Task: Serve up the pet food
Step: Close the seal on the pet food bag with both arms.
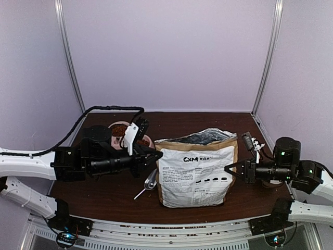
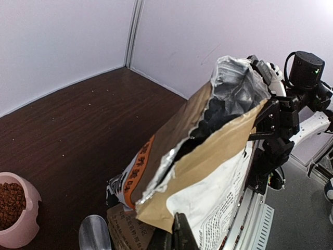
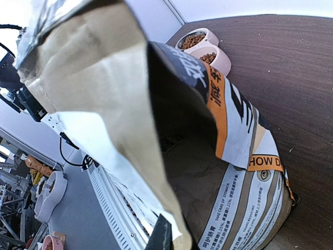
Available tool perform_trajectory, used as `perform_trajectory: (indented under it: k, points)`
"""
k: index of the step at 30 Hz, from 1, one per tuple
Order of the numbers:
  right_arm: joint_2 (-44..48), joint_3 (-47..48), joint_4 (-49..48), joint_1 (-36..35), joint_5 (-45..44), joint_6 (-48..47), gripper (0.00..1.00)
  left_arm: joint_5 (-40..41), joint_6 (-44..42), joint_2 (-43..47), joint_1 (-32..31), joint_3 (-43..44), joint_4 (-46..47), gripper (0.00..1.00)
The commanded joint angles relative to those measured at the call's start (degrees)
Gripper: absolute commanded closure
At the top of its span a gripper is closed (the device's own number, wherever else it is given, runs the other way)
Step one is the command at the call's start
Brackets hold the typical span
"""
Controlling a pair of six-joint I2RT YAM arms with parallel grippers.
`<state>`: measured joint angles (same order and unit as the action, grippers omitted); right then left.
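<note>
left gripper (image 1: 157, 154) pinched shut on bag (image 1: 195, 172) left edge, right gripper (image 1: 229, 169) on right edge; kibble (image 2: 10, 204) in pink feeder (image 2: 31, 221)

The left arm (image 1: 31, 165) and right arm (image 1: 307, 177) are white tubular links joined by chunky black cylindrical motors (image 1: 101, 156), set on black bases (image 1: 70, 223). A ribbed black cable (image 1: 104, 108) loops off the left one. Small green lights (image 1: 281, 153) glow on the right one's joints, and both end in slim black fingers (image 1: 234, 167).
</note>
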<state>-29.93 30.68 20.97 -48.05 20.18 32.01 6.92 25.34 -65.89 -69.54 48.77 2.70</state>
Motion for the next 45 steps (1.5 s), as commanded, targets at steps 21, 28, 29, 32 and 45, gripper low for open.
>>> perform_trajectory:
  k: [21,28,29,32,45]
  points:
    - [-1.71,2.52,-8.29,0.81,-0.69,-0.08,1.0,-24.99,-19.23,-3.04,11.25,10.33,-6.86,0.08]
    - [-2.44,3.16,-8.45,0.8,-0.32,0.18,1.0,-31.84,-21.63,-10.69,11.31,17.21,-11.42,0.28]
    - [-2.42,3.19,-8.41,0.78,-0.32,0.23,1.0,-32.39,-21.67,-11.23,11.34,17.62,-11.38,0.31]
    - [-2.39,3.19,-8.11,0.82,-0.53,0.35,1.0,-33.8,-21.31,-12.21,11.3,17.72,-9.91,0.48]
    - [0.79,9.56,3.69,1.69,-7.96,-8.37,0.34,-17.83,-10.89,-4.97,11.51,10.46,-4.26,1.0]
